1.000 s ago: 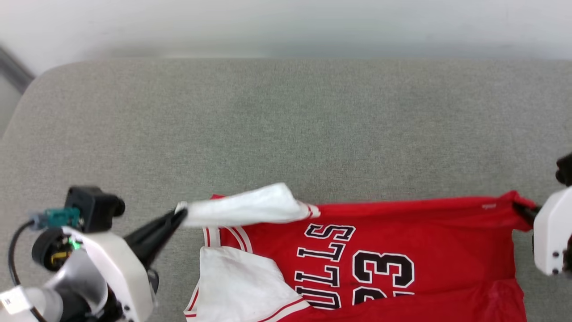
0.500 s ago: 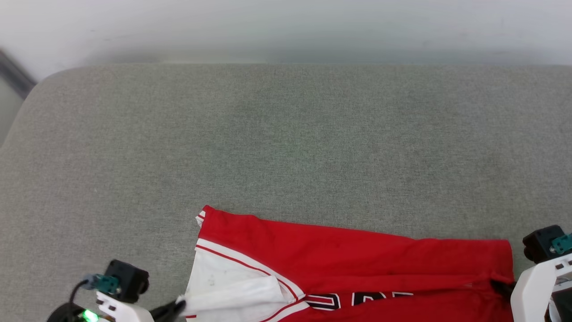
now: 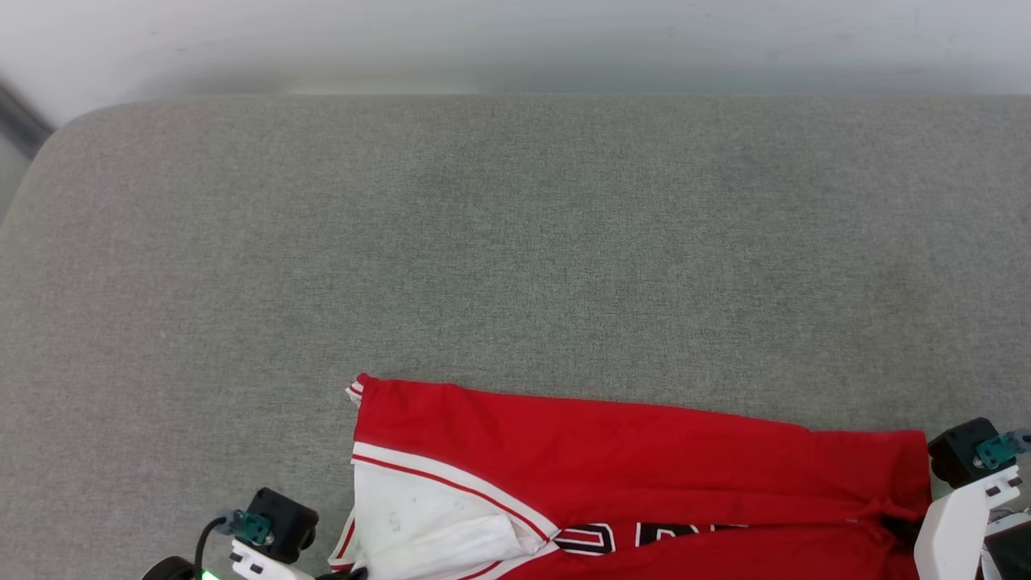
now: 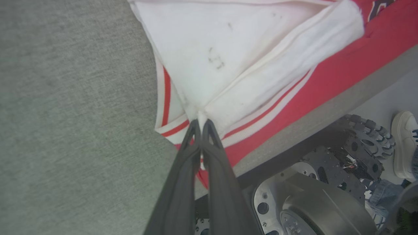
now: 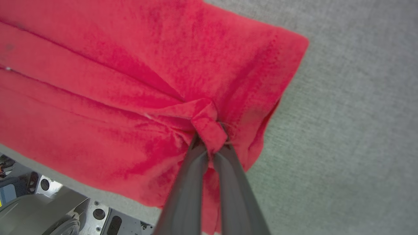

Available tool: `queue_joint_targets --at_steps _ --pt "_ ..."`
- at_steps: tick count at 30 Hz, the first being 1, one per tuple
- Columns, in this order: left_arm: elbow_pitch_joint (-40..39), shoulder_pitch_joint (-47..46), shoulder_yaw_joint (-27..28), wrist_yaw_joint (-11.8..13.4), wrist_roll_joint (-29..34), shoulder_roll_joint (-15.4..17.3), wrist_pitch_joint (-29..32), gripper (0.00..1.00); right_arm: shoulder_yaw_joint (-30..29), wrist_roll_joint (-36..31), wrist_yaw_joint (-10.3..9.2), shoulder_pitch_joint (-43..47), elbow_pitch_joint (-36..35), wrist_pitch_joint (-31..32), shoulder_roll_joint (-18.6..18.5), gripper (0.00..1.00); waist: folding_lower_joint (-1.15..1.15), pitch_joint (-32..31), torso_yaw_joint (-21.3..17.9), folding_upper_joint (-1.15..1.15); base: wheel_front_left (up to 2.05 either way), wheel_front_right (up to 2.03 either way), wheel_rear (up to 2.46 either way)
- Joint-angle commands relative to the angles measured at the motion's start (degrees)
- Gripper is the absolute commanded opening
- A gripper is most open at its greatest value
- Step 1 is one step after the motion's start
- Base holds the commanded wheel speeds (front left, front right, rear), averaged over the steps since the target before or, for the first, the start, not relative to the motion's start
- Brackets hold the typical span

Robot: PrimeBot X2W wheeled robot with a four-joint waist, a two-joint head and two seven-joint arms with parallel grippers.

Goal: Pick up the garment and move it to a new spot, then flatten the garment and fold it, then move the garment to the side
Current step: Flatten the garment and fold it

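Observation:
The garment (image 3: 612, 451), a red jersey with white sleeves, lies folded lengthwise at the near edge of the grey table. Plain red faces up and only a strip of black print (image 3: 644, 536) shows. My left gripper (image 4: 200, 122) is shut on the corner of a white sleeve (image 4: 235, 49) with red-white trim, and its tips (image 3: 348, 573) sit at the head view's bottom edge. My right gripper (image 5: 210, 143) is shut on a bunched red hem corner (image 5: 205, 120), seen at the lower right (image 3: 898, 528) in the head view.
The grey padded table top (image 3: 515, 242) stretches wide beyond the garment to a white wall. Below the table's near edge are the robot's metal base and wheel (image 4: 326, 202), and a person's white shoe (image 4: 403, 143) on the floor.
Both grippers have drawn the garment's far edge toward the near edge, folding it over so plain red covers most of the print. The sleeve in the left gripper came down with it.

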Motion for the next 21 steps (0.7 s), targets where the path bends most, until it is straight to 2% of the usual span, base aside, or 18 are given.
queue_joint_targets --at_steps 1,2,3,9,14,17,21 --pt "0.83 -0.82 -0.31 -0.35 0.4 -0.49 -0.35 0.25 0.95 0.44 -0.05 -0.33 1.68 -0.33 -0.21 0.0 0.0 0.01 -0.02 0.0 0.0 0.0 0.0" --pt "1.26 -0.99 -0.5 -0.44 0.54 -0.73 -0.55 0.85 1.12 0.39 -0.07 -0.54 2.32 -0.51 -0.24 0.43 0.0 0.01 -0.06 0.0 0.0 0.0 0.0" --pt "1.71 -1.18 -0.64 -0.49 0.67 -0.93 -0.6 1.0 1.15 0.49 -0.08 -0.68 2.93 -0.74 -0.1 1.0 0.0 -0.03 -0.1 0.0 0.0 0.0 0.0" --pt "3.1 -1.6 -0.25 -0.46 0.66 -2.03 -2.41 1.0 1.18 1.68 -0.07 -1.83 3.04 -2.35 0.54 1.0 0.0 -1.81 -0.34 0.0 0.0 0.0 0.0" --pt "2.4 -1.95 2.09 0.54 0.31 -3.16 -6.74 1.0 -1.06 3.62 -0.05 -2.61 0.51 -2.65 1.18 1.0 0.0 -4.2 -0.53 0.0 0.0 0.0 0.0" --pt "1.68 -2.43 4.59 1.5 0.41 -4.06 -11.2 1.0 -4.03 4.95 -0.05 -2.57 -1.47 -1.88 2.39 1.0 0.0 -5.29 -0.55 0.0 0.0 0.0 0.0" --pt "1.22 -2.83 7.46 2.27 4.02 -4.67 -20.43 1.0 -9.02 5.05 -0.05 -1.75 -3.56 -0.47 5.11 1.0 0.0 -6.4 -0.56 0.0 0.0 0.0 0.0"
